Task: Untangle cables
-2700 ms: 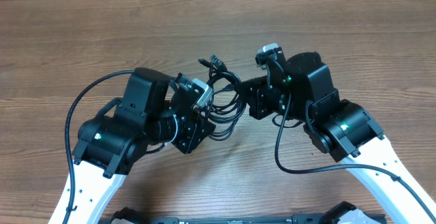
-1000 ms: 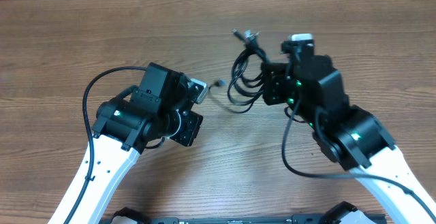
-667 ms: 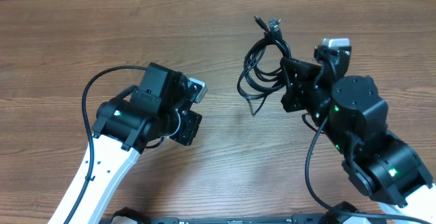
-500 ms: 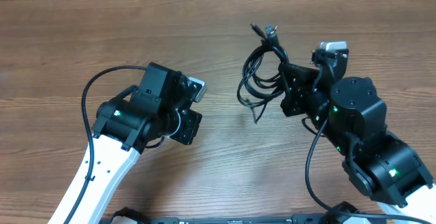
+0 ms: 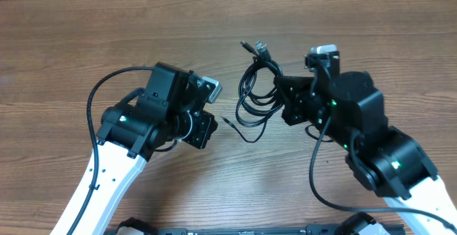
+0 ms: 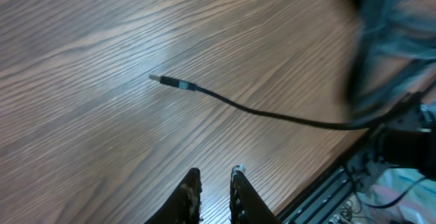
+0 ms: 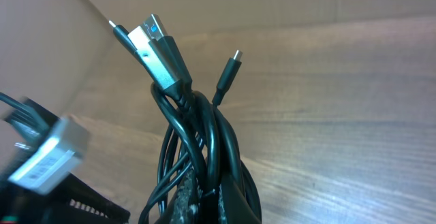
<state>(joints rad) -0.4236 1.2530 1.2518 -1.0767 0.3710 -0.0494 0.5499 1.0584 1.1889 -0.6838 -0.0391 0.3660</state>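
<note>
Right fingers point(image 7: 182, 198) clamp cables point(image 7: 204, 135); left fingers point(image 6: 189, 197) parted, loose strand point(image 6: 225, 102) ahead.

Overhead view: I see even, diffuse light. Table point(image 5: 86, 42) grain is sharp, with only faint soft shadows on the wood.
Left wrist view: pale sheen on the wood at upper left. The top right corner is a dark smear, badly blurred.
Right wrist view: cables point(image 7: 194, 129) near the lens are fairly crisp. The lower left corner is blurred and the background is soft.
</note>
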